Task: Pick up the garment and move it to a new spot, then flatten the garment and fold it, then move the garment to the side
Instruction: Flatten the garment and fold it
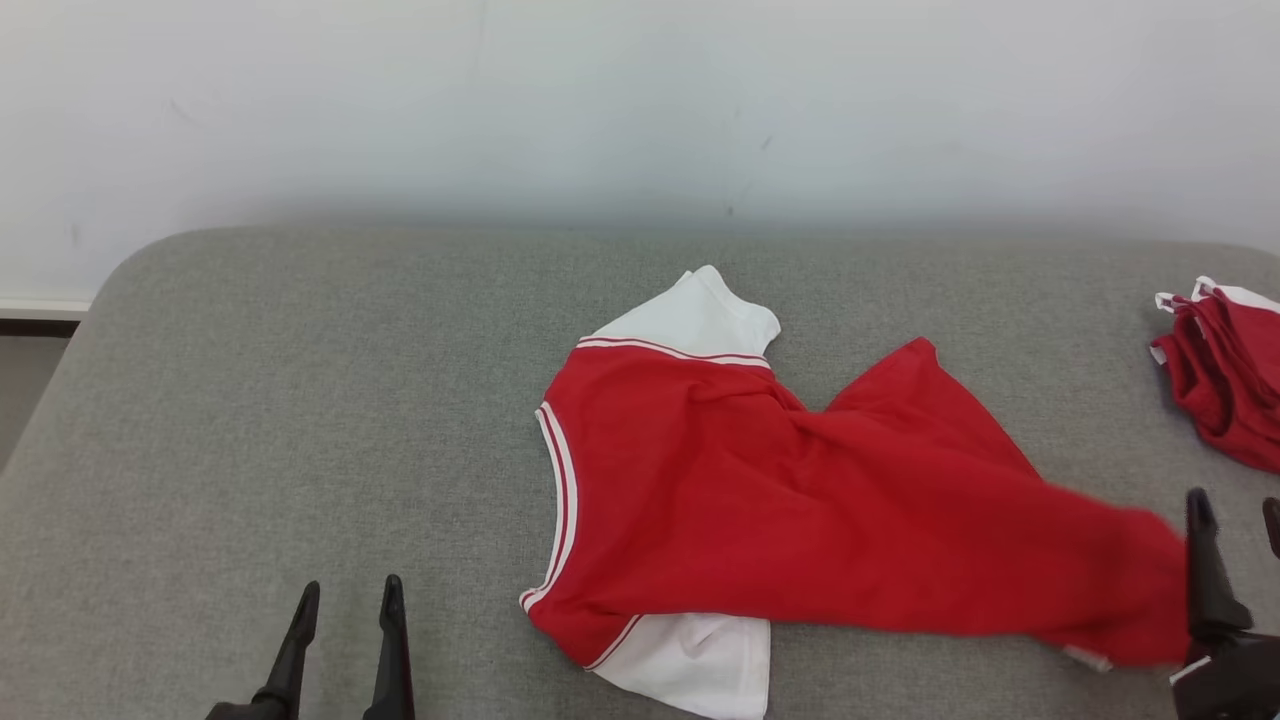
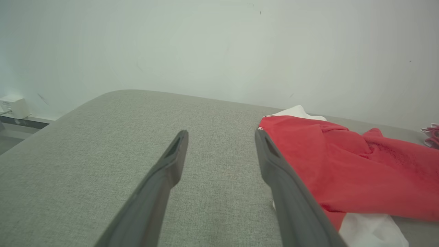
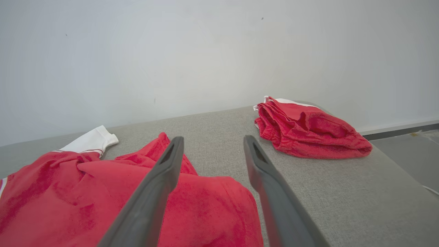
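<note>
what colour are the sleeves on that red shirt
White sleeves on the red shirt; clearest in the head view.

Two garments: one red-and-white shirt (image 1: 800, 500) at centre frame, one red bundle (image 1: 1225, 380) at the right edge. Two grippers, the left gripper (image 1: 351, 588) at lower left and the right gripper (image 1: 1235, 502) at lower right, each with two dark fingers (image 1: 392, 640), four in all. One grey table (image 1: 250, 400). One small white box (image 2: 13, 106) at the left edge of the left wrist view
</note>
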Motion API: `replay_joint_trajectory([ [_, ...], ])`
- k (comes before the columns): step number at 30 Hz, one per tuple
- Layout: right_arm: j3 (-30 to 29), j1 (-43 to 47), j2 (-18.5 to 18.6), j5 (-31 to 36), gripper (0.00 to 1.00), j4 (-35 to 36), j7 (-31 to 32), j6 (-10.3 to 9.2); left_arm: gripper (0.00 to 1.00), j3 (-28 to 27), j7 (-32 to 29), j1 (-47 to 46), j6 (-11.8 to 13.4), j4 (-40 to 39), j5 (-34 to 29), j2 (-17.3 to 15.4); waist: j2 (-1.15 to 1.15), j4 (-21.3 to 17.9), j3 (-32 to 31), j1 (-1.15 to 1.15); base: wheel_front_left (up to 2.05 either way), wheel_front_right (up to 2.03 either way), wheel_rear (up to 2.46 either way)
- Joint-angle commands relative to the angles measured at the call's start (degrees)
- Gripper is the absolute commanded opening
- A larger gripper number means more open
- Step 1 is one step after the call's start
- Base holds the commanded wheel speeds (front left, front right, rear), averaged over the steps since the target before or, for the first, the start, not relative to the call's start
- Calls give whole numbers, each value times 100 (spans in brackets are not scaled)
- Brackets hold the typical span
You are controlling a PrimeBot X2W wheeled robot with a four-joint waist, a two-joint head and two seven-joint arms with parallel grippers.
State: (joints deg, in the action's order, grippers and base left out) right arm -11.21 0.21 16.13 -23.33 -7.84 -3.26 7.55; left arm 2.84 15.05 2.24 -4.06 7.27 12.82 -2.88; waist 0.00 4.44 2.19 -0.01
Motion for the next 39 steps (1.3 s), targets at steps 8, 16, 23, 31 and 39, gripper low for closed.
replay_joint_trajectory([
  [8, 204, 126, -467, 490, 100, 649, -560, -15, 100, -165, 18, 179, -34, -25, -117, -1, 0, -153, -195, 1, 0, 0, 0],
  [16, 813, 370, -591, 584, 100, 858, -1095, -15, 100, -223, 18, 213, -68, -70, -156, -1, 0, -251, -230, 1, 0, 0, 0],
  [23, 1267, 381, -659, 523, 100, 589, -1194, -15, 100, -176, 18, 165, -98, -25, -177, 0, 0, -268, -163, 1, 0, 0, 0],
  [31, 1436, 191, -717, 595, 100, 554, -1197, -15, 100, 18, 18, -147, -195, 294, -245, -24, 0, -331, -20, 1, 0, 0, 0],
  [39, 1487, -24, -655, 520, 100, 394, -1198, -15, 100, 346, -96, -963, -296, 1271, -171, -290, 0, -566, 135, 1, 0, 0, 0],
])
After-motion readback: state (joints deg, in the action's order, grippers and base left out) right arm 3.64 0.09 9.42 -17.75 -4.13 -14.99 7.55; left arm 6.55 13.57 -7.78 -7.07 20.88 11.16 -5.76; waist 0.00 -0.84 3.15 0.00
